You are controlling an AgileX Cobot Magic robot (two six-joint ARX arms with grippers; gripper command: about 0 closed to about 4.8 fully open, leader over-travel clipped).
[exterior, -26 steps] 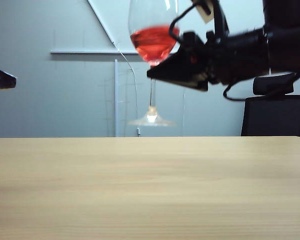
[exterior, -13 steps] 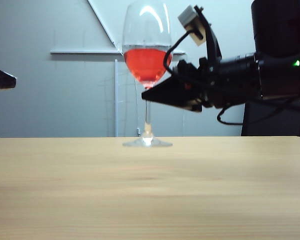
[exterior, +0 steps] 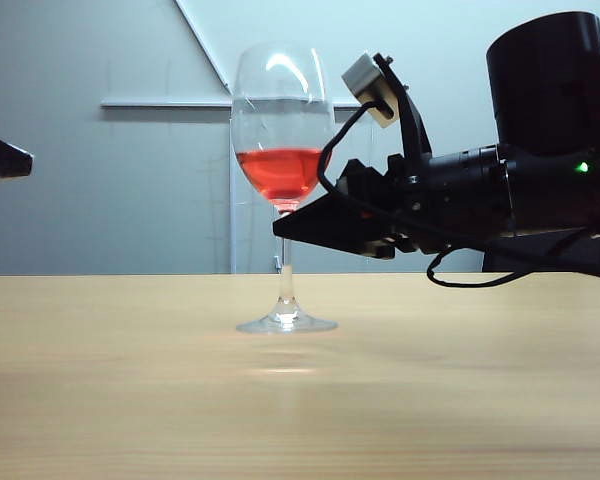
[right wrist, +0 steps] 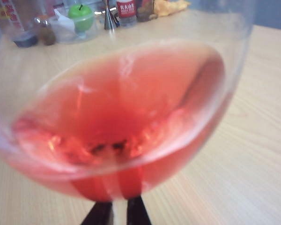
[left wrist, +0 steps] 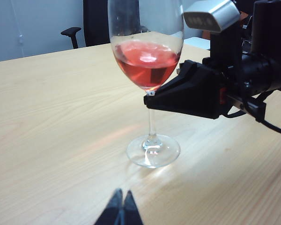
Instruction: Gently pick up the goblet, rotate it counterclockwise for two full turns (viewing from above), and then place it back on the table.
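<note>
here, the tall clear goblet (exterior: 283, 180) with its tulip bowl, thin stem and round flat foot stands upright on the wide light beige wood-grain table (exterior: 300, 400), its foot flat on the surface and a pool of red liquid (exterior: 280, 172) filling the lower part of the bowl. the black right gripper (exterior: 280, 225) reaches in level from the right side of the exterior view, its pointed fingers pinched together on the stem just under the bowl. in the left wrist view the same right gripper (left wrist: 149, 100) meets the goblet (left wrist: 148, 75) at the top of the stem, with the foot resting on the table (left wrist: 47, 122) below it. seen from the right wrist camera, the bowl of the goblet (right wrist: 117, 122) fills nearly the whole picture, and the two dark fingertips (right wrist: 99, 213) sit tight on either side of the pale stem. the left gripper (left wrist: 120, 211) shows only as two dark tips pressed together with no gap, holding nothing, low and near the goblet's foot in its own view; in the exterior view a dark part of the left arm (exterior: 2, 158) hangs at the far left edge, well apart from the glass. a black office chair (exterior: 550, 262) stands behind the table, mostly hidden by the right arm.
</note>
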